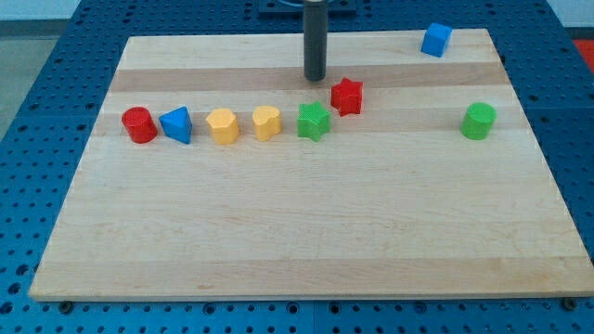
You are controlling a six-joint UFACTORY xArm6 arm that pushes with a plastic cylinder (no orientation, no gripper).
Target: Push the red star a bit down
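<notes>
The red star (347,96) lies on the wooden board (306,232), a little right of centre near the view's top. The dark rod comes down from the view's top, and my tip (315,78) rests on the board just up and to the left of the red star, with a small gap between them. A green star (314,122) sits just below and left of the red star, almost touching it.
Left of the green star runs a row: a yellow heart (266,122), a yellow hexagon (223,126), a blue triangle (176,124) and a red cylinder (139,124). A blue cube (436,40) sits at the top right. A green cylinder (479,122) stands at the right.
</notes>
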